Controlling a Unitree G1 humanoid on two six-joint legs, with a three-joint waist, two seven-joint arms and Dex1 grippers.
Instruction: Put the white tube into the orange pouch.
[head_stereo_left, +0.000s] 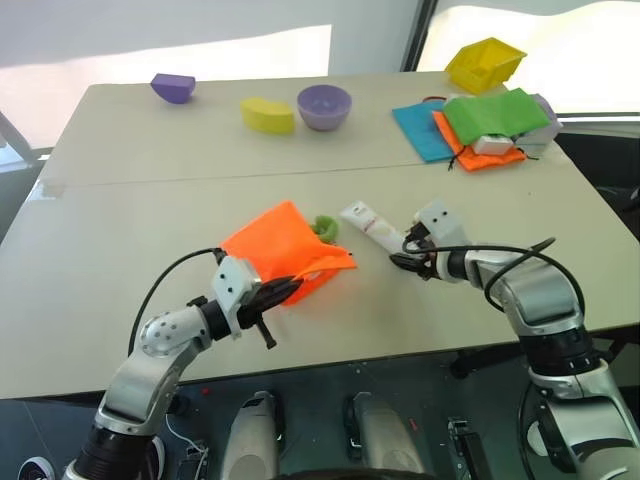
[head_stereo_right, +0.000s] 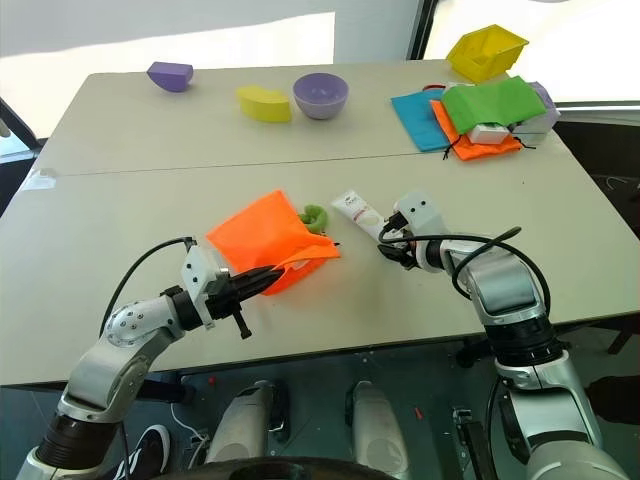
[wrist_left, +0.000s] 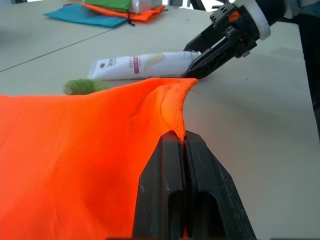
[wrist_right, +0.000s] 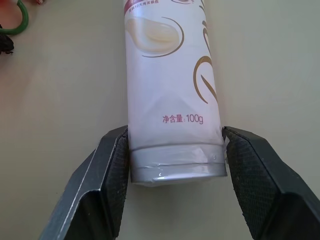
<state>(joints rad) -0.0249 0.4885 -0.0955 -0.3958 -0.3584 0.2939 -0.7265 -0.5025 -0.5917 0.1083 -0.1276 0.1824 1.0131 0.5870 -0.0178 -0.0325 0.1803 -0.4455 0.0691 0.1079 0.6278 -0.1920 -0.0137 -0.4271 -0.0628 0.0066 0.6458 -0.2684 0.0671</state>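
Orange pouch (head_stereo_left: 285, 247): we are pinching its near edge with our left gripper (wrist_left: 181, 145), fingers closed flat on the fabric, likely lifting the mouth so it gapes toward the tube.
Right gripper (wrist_right: 175, 155): we are straddling the tube's cap end, fingers spread on either side and seemingly not yet clamping.
White tube (head_stereo_left: 368, 224): lying flat on the table (head_stereo_left: 150, 230), just beside the pouch, between pouch and right gripper.
Tube look: glossy white, gold swirls, reddish print.
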